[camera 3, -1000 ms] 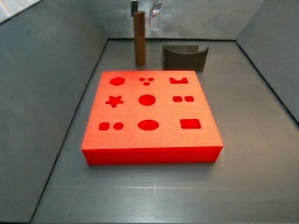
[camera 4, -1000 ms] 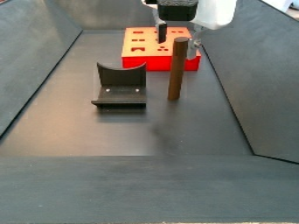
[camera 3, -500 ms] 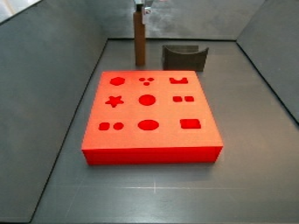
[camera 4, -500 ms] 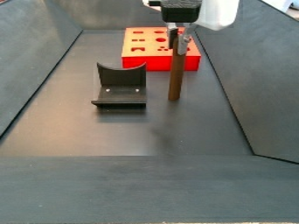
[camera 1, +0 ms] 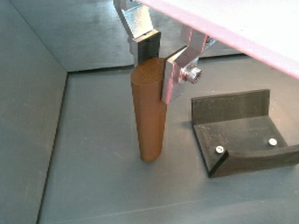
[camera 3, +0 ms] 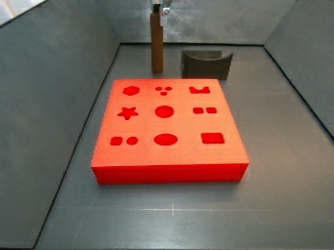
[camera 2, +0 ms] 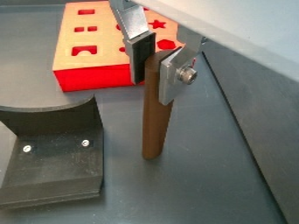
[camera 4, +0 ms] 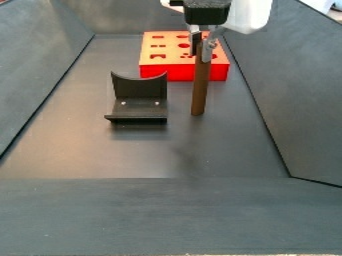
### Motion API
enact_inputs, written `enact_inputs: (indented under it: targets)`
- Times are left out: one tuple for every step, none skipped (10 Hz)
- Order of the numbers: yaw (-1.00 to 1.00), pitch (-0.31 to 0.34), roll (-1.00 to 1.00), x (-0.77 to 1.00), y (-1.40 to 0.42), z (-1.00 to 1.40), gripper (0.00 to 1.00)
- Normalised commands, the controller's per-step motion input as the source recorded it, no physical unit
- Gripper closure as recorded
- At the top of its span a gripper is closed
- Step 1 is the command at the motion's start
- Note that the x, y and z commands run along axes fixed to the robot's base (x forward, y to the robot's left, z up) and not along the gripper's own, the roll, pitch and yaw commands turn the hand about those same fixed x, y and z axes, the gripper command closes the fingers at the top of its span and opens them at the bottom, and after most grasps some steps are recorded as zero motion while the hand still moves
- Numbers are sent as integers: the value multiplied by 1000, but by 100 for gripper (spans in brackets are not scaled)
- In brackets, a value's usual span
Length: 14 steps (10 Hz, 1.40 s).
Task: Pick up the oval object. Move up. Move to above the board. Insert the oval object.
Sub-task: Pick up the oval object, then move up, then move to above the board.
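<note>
In a wrist view my gripper (camera 1: 162, 58) sits at the top of the peg (camera 1: 149, 114), one silver finger (camera 1: 143, 44) on each side of its upper end, pads against or just off the wood; I cannot tell whether they are pressing yet. The peg stands upright on the floor beside the dark arch block (camera 1: 239, 131). It looks stiff, light and smooth, so I judge a firm pinch near the top is right, though a tall peg may swing if gripped loosely.

In a wrist view the peg (camera 2: 156, 122) again stands between my fingers (camera 2: 177, 73), with the red board (camera 2: 103, 42) beyond it and the arch block (camera 2: 56, 157) near.

In a side view my gripper (camera 3: 159, 10) stays at the top of the peg (camera 3: 156, 47) behind the board (camera 3: 167, 128).

In a side view my wrist hangs vertically, gripper (camera 4: 202, 42) high on the peg (camera 4: 199, 85), board (camera 4: 183, 53) well apart behind
</note>
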Motion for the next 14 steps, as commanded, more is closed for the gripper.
enact_inputs:
  targets:
    - [0, 0, 0, 0, 0, 0, 100]
    - [0, 0, 0, 0, 0, 0, 100]
    - [0, 0, 0, 0, 0, 0, 100]
    - [0, 0, 0, 0, 0, 833, 100]
    - [-5, 24, -2, -34, 35, 789, 100]
    - [-8, 42, -9, -43, 40, 647, 100]
    - [-14, 48, -16, -27, 26, 492, 100]
    - [-16, 57, -26, 0, 19, 260, 100]
    - [-88, 126, 14, -305, -295, 1000, 100]
    - [-78, 115, 11, -307, -301, 1000, 100]
    - [-53, 78, 12, -294, -279, 1000, 100]
    - [-12, 22, -1, -255, -230, 1000, 100]
    - [0, 14, -9, -241, -220, 1000, 100]
    - [11, 15, -31, -209, -192, 1000, 100]
